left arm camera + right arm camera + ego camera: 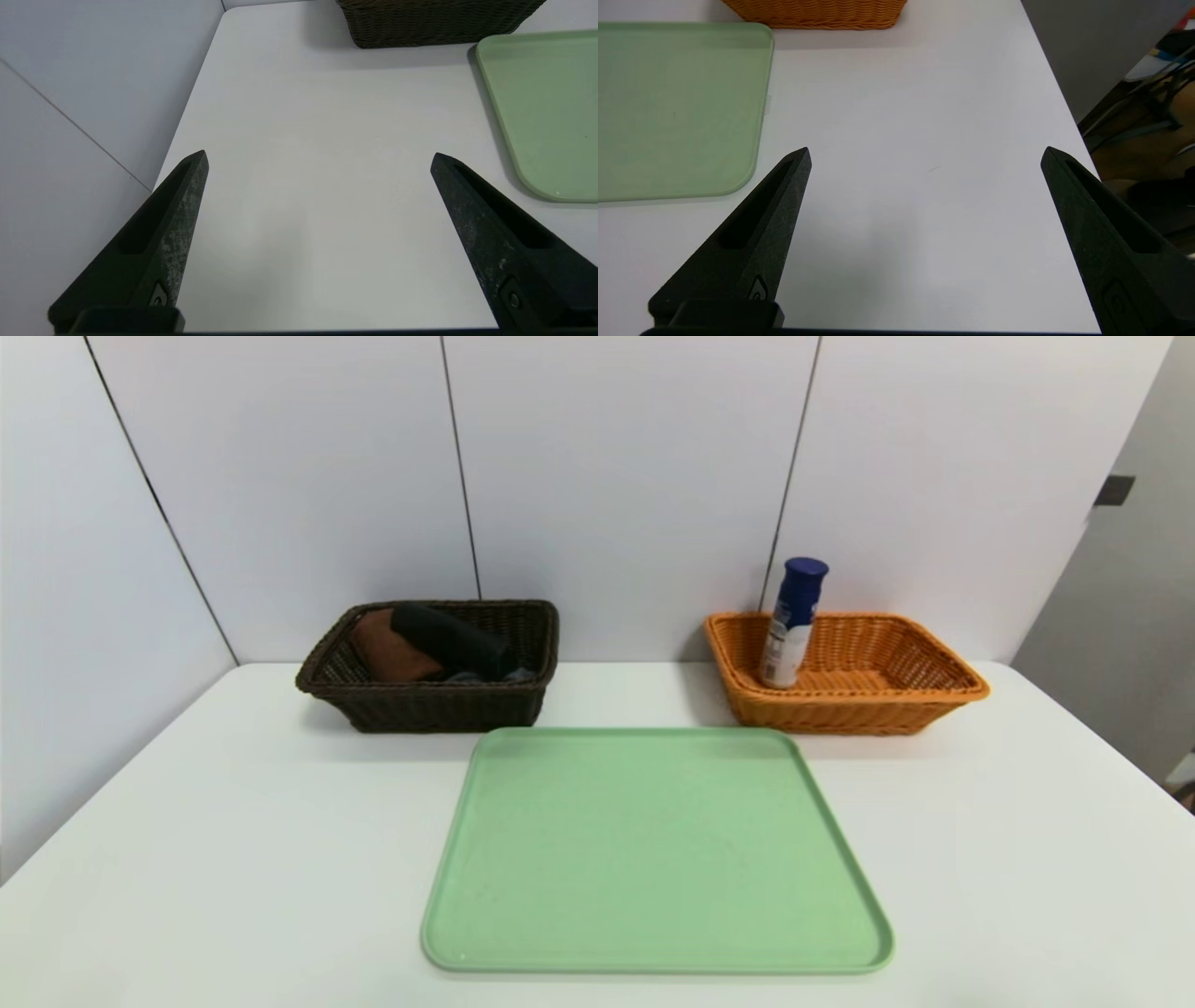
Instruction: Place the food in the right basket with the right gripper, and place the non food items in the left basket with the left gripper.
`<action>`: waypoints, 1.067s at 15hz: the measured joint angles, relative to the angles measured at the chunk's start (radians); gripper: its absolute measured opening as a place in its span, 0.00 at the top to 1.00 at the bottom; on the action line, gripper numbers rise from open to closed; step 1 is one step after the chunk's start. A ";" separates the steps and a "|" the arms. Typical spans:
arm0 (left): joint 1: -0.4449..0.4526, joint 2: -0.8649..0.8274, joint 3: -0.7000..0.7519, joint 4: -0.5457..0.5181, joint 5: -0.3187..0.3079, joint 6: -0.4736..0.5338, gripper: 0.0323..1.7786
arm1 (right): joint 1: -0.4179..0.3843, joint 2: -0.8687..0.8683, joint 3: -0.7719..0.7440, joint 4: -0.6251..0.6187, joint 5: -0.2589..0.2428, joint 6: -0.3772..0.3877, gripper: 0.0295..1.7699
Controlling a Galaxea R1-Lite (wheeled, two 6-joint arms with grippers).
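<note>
Green tray (658, 849) filled the lower middle of my head view, while my left gripper (319, 151) and right gripper (928, 147) moved above the table (233, 859), jaws spread. Upper right, the blue-capped bottle (794, 623) leaned in the orange basket (850, 714); upper left, the brown towel (392, 649) and black towel (453, 639) lay in the dark basket (439, 709).

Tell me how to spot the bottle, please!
On the white table, find the orange basket beyond the green tray. The bottle leans inside it, poking above the rim. It's tall, dark blue on top and white below, unlike the rolled cloths in the brown basket.
</note>
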 joint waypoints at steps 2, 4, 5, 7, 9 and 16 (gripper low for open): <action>0.019 -0.110 0.065 0.029 0.006 -0.005 0.05 | -0.020 -0.131 0.079 -0.004 -0.008 -0.022 0.04; 0.039 -0.191 0.098 0.058 0.003 -0.002 0.05 | -0.030 -0.203 0.138 -0.062 -0.018 -0.015 0.04; 0.045 -0.233 0.118 0.069 0.003 0.003 0.05 | -0.032 -0.224 0.177 -0.113 -0.019 -0.014 0.04; 0.052 -0.320 0.173 0.071 -0.005 0.044 0.05 | -0.034 -0.247 0.276 -0.242 -0.017 -0.024 0.04; 0.054 -0.381 0.231 0.050 -0.015 0.075 0.05 | -0.034 -0.256 0.379 -0.409 -0.014 -0.054 0.04; 0.056 -0.427 0.356 -0.110 -0.024 0.130 0.05 | -0.076 -0.265 0.492 -0.737 -0.126 -0.133 0.04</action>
